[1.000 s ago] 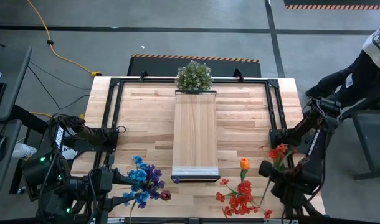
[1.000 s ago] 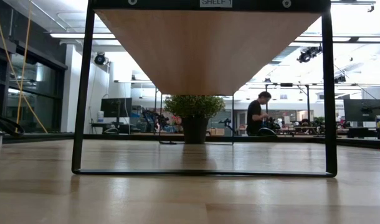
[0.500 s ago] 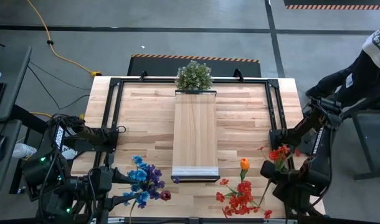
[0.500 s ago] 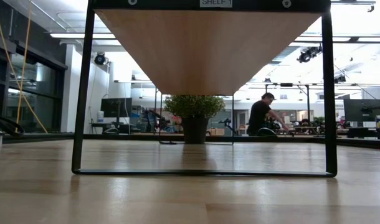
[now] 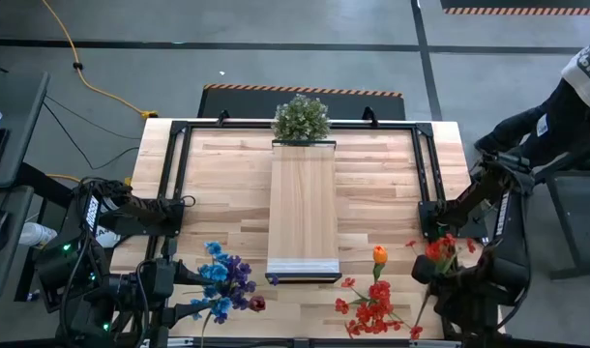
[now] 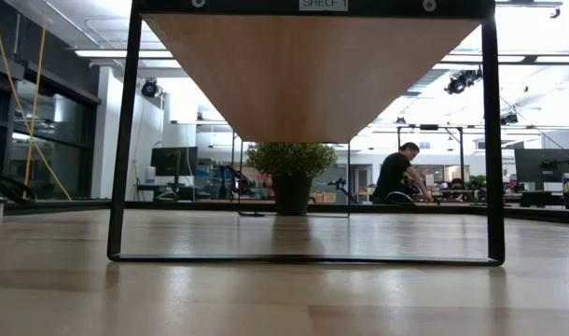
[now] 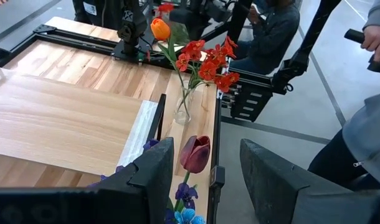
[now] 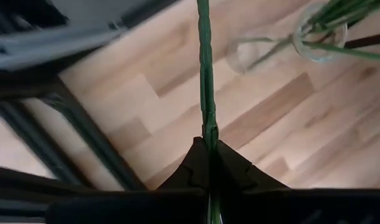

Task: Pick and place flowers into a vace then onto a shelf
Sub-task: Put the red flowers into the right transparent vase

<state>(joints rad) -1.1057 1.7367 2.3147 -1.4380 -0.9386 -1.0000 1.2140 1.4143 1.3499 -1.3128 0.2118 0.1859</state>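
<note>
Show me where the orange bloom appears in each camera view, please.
High view: the orange bloom is near the front, just right of the shelf.
Left wrist view: the orange bloom is at the top, above the red blooms, beyond the shelf.
Right wrist view: not in it.
Low view: not in it; the shelf shows, from below.
Shared landmark: the shelf.

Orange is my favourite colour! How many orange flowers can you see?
1. The orange flower stands in the glass vase with the red flowers, just right of the shelf. More could hide among the blooms.
</note>
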